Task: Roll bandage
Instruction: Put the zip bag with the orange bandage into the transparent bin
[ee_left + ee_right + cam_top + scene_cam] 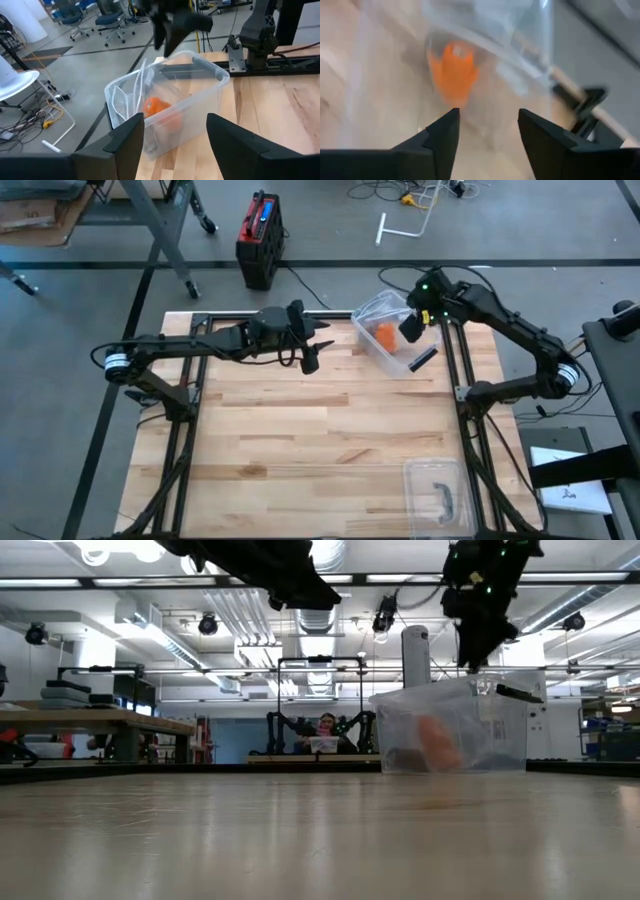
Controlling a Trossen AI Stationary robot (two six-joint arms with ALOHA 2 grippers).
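Observation:
An orange rolled bandage point(384, 334) lies on the floor of a clear plastic bin point(372, 310) at the table's far right; it also shows in the left wrist view point(156, 108) and the right wrist view point(453, 67). My right gripper point(410, 328) hangs open above the bin, pointing steeply down, with nothing between its fingers point(487, 117). My left gripper point(315, 352) is held up over the far middle of the table, open and empty point(175, 122), pointing toward the bin's left side.
A black latch point(422, 360) sticks out at the bin's near right rim. A clear lid with a dark handle point(437, 492) lies at the table's near right corner. Bare wooden tabletop point(300, 440) stretches across the middle and near left.

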